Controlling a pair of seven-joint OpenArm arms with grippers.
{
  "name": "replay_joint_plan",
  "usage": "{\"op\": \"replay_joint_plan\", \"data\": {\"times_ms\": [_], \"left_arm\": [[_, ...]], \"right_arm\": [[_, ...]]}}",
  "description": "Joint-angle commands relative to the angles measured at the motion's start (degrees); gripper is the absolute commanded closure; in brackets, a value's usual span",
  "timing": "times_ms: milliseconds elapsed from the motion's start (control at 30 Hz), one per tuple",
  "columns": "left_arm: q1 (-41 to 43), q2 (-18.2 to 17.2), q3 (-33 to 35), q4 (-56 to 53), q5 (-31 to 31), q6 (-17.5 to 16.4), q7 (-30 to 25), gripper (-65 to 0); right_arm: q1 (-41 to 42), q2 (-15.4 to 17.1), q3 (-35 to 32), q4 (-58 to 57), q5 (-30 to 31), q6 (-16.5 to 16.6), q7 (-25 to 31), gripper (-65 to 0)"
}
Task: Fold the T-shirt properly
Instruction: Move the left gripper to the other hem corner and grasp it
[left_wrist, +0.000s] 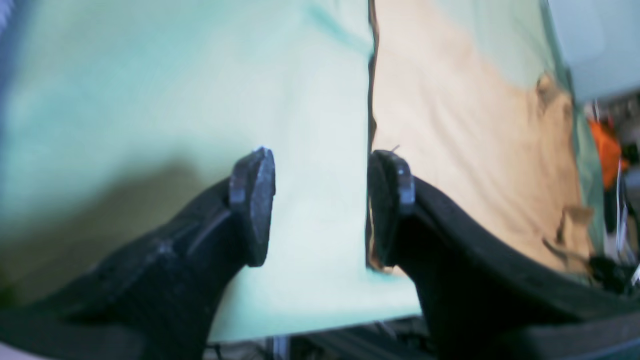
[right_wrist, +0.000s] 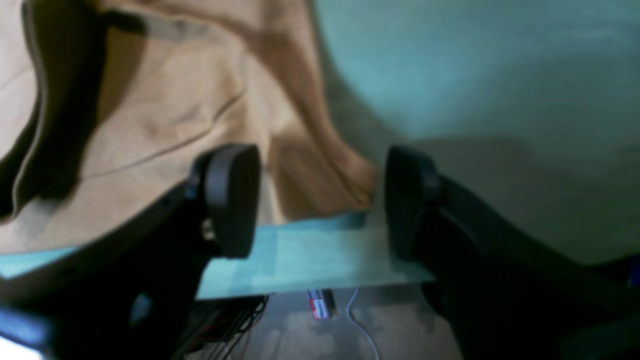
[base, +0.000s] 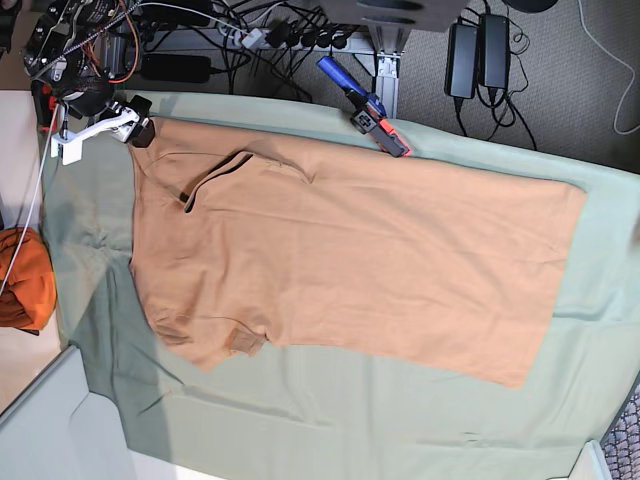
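Between the pads of the left gripper (left_wrist: 320, 205): bare green table cloth (left_wrist: 175, 100) only, jaws part open, nothing held. Just off its right-hand pad, the straight hem edge of the T-shirt (left_wrist: 465, 135), running away from the camera; not pinched, pad beside or just over the edge, contact not resolvable. Right gripper (right_wrist: 320, 200) open and likewise empty; between its pads a rumpled sleeve tip of the T-shirt (right_wrist: 330, 165) ending close to the right-hand pad, with the table cloth (right_wrist: 450, 75) beyond and floor below the table edge. Judged step: pre-grasp, both arms lined up on opposite ends of the garment, no fold begun. Next move would call for lowering each open jaw onto its edge, closing on fabric alone without catching the table cloth underneath, then lifting both ends evenly. Risk: the cloth beneath is soft and could come up with the pinch. Outward, base view: T-shirt (base: 350, 250) laid flat and mostly smooth across the middle of the table cloth (base: 400, 420), long axis left-right, collar and sleeves toward the left of that view, hem toward the right. Light tan-orange, unprinted, darker inside the neckline; one sleeve bunched and curled under at the lower left, a crease running out from the collar. Only the right gripper clearly visible in base view, at the top left. Orange cloth bundle (base: 22, 280) off the table cloth's left edge, well apart.
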Motion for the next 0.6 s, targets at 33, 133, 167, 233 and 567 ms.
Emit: {"op": "replay_joint_plan", "data": {"times_ms": [33, 133, 167, 233, 567], "left_arm": [[-2.5, -1.7, -0.4, 0.9, -1.4, -0.7, -0.9, -33.3], [-6.1, -1.7, 1.3, 2.0, -1.3, -0.7, -1.1, -33.2], [-7.8, -1.7, 2.5, 2.3, -1.0, -0.7, -1.4, -33.2], [-11.9, -1.7, 6.2, 2.3, 2.6, -0.7, -4.1, -33.1], [-31.7, 3.9, 30.9, -0.9, 24.2, -0.7, -13.7, -33.2]], "right_arm": [[0.6, 1.0, 1.8, 1.0, 0.5, 4.8, 1.1, -39.9], [0.6, 1.0, 3.5, 1.0, 0.5, 4.8, 1.9, -39.9], [0.6, 1.0, 3.8, 1.0, 0.5, 4.8, 2.1, -39.9], [0.6, 1.0, 3.9, 1.0, 0.5, 4.8, 2.4, -39.9], [0.6, 0.9, 3.9, 1.0, 0.5, 4.8, 2.4, -39.9]]}}
